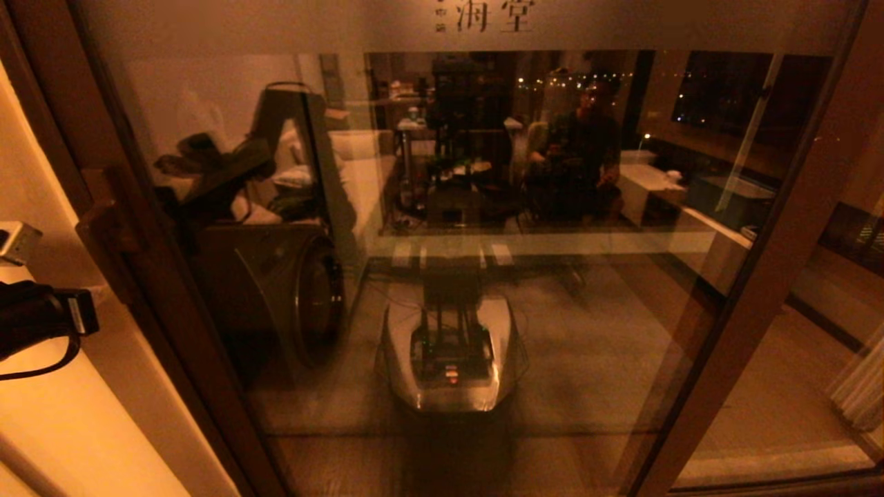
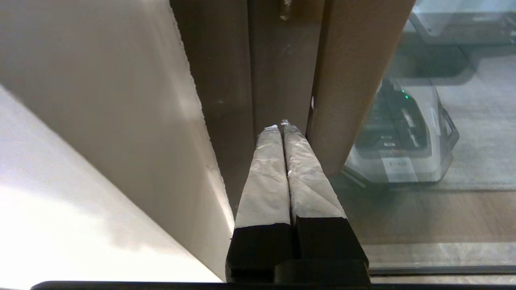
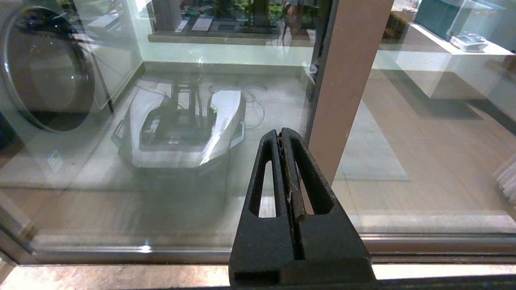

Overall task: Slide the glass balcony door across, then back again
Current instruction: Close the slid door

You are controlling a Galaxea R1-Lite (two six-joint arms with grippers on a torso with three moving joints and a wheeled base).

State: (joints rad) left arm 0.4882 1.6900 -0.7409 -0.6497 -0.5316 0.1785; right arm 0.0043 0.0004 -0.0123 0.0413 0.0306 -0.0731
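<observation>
The glass balcony door [image 1: 587,310] fills the head view, with dark brown stiles and a frosted top band [image 1: 276,24] bearing Chinese characters. Its wooden bar handle [image 2: 350,80] runs along the left stile [image 2: 282,60]. My left gripper [image 2: 281,126] is shut, and its tape-wrapped fingers [image 2: 266,177] point at that stile, right beside the handle, holding nothing. Only the left arm's wrist [image 1: 41,317] shows in the head view. My right gripper [image 3: 281,133] is shut and empty, close to the glass by the door's right stile [image 3: 346,80].
A pale wall [image 2: 80,121] adjoins the door's left stile. Behind the glass stands a washing machine [image 1: 304,297]. My own base reflects in the pane [image 1: 449,352]. The floor track [image 3: 403,241] runs along the bottom. A curtain [image 1: 863,386] hangs at far right.
</observation>
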